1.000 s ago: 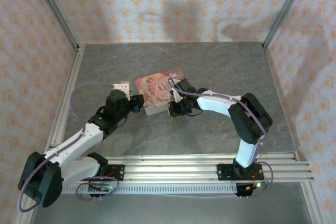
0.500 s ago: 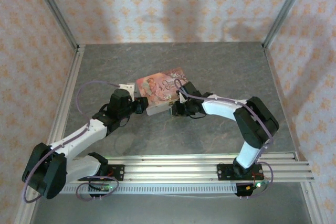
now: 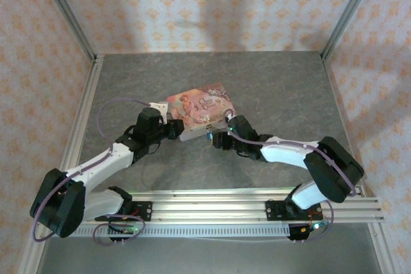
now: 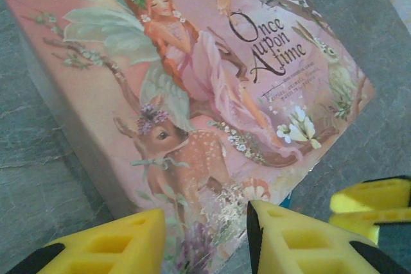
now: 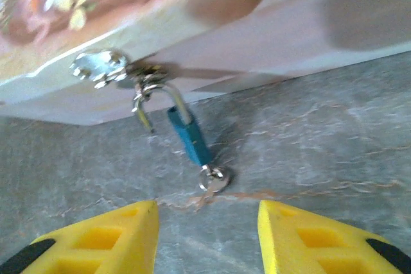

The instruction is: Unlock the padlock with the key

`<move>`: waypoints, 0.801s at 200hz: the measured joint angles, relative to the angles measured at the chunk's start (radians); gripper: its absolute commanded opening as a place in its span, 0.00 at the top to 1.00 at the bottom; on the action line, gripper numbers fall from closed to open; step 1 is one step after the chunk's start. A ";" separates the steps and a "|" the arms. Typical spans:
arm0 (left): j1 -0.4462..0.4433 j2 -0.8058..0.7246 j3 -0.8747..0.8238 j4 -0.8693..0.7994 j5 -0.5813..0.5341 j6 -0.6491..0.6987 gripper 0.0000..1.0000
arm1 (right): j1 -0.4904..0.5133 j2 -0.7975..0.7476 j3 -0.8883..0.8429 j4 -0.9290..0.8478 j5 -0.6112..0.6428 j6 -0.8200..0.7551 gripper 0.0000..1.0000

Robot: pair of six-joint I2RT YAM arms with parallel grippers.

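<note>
Risk is the padlock (image 5: 191, 136) dangles loose off the box (image 4: 192, 94) front, key (image 5: 215, 179) stuck in its bottom, so the right fingers (image 5: 115, 235), spread and empty nearby, could knock it swinging or fumble the key, even with the left fingers (image 4: 115, 248) hovering near the box corner.

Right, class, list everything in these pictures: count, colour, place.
pink illustrated box: one, pink, middle of the table
silvery metal clasp: one, silver, on the box's side
small blue-bodied padlock: one, blue, hanging from the clasp
tiny pale metal key: one, silvery tan, at the padlock's lower end
grey stone-patterned table: one, grey, under everything
left gripper: one, yellow fingers, part open near the box's corner
right gripper: one, yellow fingers, open before the padlock
</note>
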State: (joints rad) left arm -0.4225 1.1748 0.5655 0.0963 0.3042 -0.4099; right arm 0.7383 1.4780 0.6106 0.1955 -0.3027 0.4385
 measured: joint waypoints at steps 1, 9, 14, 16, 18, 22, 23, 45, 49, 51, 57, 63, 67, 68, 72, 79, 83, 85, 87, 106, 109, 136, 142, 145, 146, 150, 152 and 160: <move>0.000 0.000 0.002 0.000 0.001 0.000 0.61 | 0.002 0.001 -0.004 0.008 0.000 0.000 0.57; 0.000 0.005 0.008 0.000 0.005 0.002 0.61 | 0.006 0.010 -0.026 0.060 0.000 0.000 0.58; 0.000 0.007 0.012 0.002 0.008 0.004 0.61 | 0.007 0.016 -0.042 0.100 0.000 0.000 0.58; 0.000 0.008 0.014 0.002 0.008 0.005 0.61 | 0.007 0.018 -0.047 0.111 0.000 0.000 0.59; 0.000 0.009 0.016 0.002 0.010 0.007 0.61 | 0.007 0.020 -0.055 0.130 0.000 -0.001 0.59; 0.000 0.010 0.018 0.004 0.012 0.008 0.61 | 0.007 0.023 -0.071 0.160 0.000 -0.001 0.59; 0.000 0.010 0.018 0.005 0.012 0.008 0.61 | 0.007 0.024 -0.073 0.165 0.000 -0.002 0.59; 0.000 0.011 0.023 0.008 0.025 0.014 0.61 | 0.007 0.051 -0.126 0.269 0.000 -0.033 0.60; 0.000 0.011 0.023 0.008 0.027 0.014 0.61 | 0.007 0.056 -0.129 0.280 0.000 -0.038 0.60; 0.000 0.011 0.023 0.008 0.029 0.015 0.61 | 0.007 0.060 -0.131 0.286 -0.001 -0.043 0.60; 0.000 0.011 0.023 0.008 0.030 0.015 0.61 | 0.007 0.070 -0.134 0.305 -0.002 -0.054 0.60; 0.000 0.011 0.023 0.008 0.031 0.015 0.61 | 0.007 0.080 -0.136 0.328 -0.004 -0.065 0.60; 0.000 0.011 0.023 0.009 0.033 0.015 0.61 | 0.007 0.087 -0.138 0.345 -0.005 -0.072 0.60; 0.000 0.011 0.023 0.009 0.033 0.015 0.61 | 0.007 0.089 -0.138 0.352 -0.005 -0.074 0.60; 0.000 0.011 0.023 0.009 0.033 0.015 0.61 | 0.007 0.097 -0.140 0.369 -0.004 -0.080 0.60; 0.000 0.011 0.023 0.009 0.034 0.015 0.61 | 0.007 0.111 -0.142 0.396 -0.004 -0.093 0.60; 0.000 0.011 0.023 0.009 0.034 0.015 0.61 | 0.007 0.118 -0.142 0.407 -0.003 -0.097 0.60; 0.000 0.011 0.023 0.009 0.034 0.015 0.61 | 0.007 0.122 -0.142 0.412 -0.004 -0.101 0.60; 0.000 0.011 0.023 0.009 0.034 0.015 0.61 | 0.007 0.126 -0.142 0.418 -0.003 -0.104 0.60; 0.000 0.011 0.023 0.009 0.034 0.015 0.61 | 0.007 0.154 -0.141 0.451 0.000 -0.128 0.61; 0.000 0.011 0.023 0.009 0.034 0.015 0.61 | 0.007 0.159 -0.141 0.455 0.001 -0.133 0.61; 0.000 0.012 0.024 0.009 0.037 0.015 0.61 | 0.009 0.186 -0.141 0.483 0.024 -0.156 0.64; 0.000 0.013 0.027 0.009 0.037 0.015 0.61 | 0.011 0.188 -0.141 0.487 0.029 -0.161 0.64; 0.000 0.015 0.028 0.009 0.037 0.015 0.61 | 0.012 0.191 -0.141 0.490 0.032 -0.164 0.64; 0.000 0.015 0.028 0.009 0.037 0.015 0.61 | 0.012 0.191 -0.141 0.491 0.033 -0.165 0.64; 0.000 0.017 0.030 0.009 0.037 0.015 0.61 | 0.013 0.195 -0.141 0.495 0.035 -0.168 0.64; 0.000 0.018 0.031 0.009 0.037 0.015 0.61 | 0.013 0.196 -0.141 0.497 0.037 -0.170 0.64; 0.000 0.021 0.033 0.009 0.037 0.015 0.61 | 0.014 0.200 -0.140 0.502 0.038 -0.177 0.64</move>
State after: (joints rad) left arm -0.4225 1.1961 0.5987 0.1055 0.3412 -0.3946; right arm 0.7525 1.6775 0.4702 0.6979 -0.2646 0.2611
